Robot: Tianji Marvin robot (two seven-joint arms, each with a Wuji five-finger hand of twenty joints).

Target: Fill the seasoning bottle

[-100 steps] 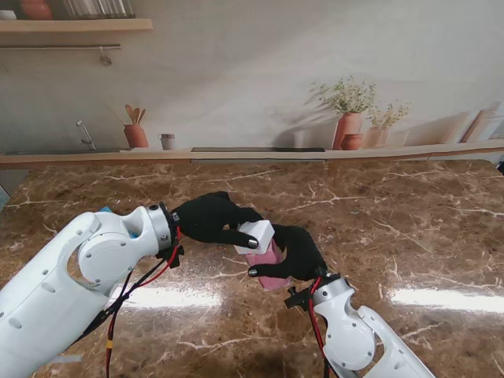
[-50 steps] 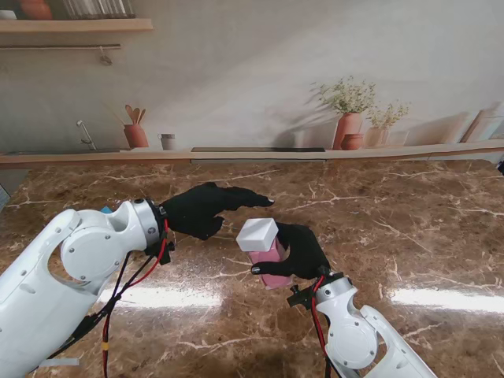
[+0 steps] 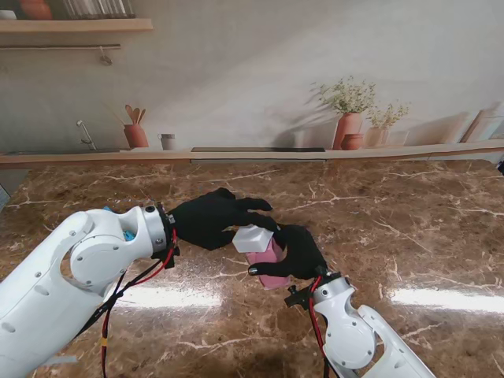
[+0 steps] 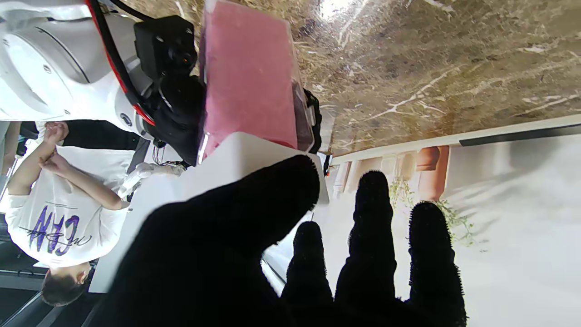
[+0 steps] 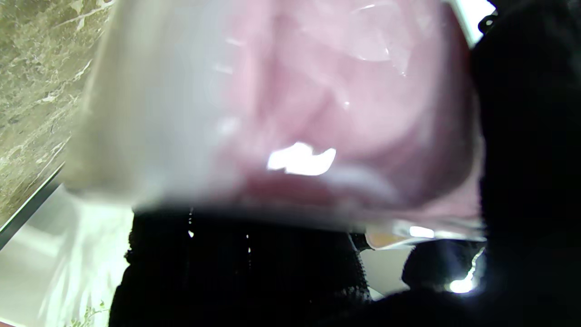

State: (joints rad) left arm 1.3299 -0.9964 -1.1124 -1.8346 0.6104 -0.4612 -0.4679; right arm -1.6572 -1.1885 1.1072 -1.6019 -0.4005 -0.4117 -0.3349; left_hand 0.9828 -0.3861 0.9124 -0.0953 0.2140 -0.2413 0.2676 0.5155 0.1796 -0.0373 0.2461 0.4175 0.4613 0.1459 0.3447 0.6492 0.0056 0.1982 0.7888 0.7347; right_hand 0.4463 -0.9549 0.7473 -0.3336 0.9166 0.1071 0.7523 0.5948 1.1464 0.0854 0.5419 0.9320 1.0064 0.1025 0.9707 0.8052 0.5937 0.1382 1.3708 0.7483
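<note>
right hand fingers wrap the clear pink-filled seasoning bottle, no label readable. left hand fingers sit on its white square cap; actual grip can't tell.

Both robot hands wear black knitted cloth, matt and slightly fuzzy: the left robot hand and the right robot hand. Between them, the clear glossy plastic seasoning bottle of pink powder has smooth walls that catch highlights, under a smooth white matt plastic square cap. Beneath the hands, the brown marble-patterned worktop is polished and mirrors the lamps. The white arm shells behind the wrists look like smooth, semi-gloss plastic.
</note>
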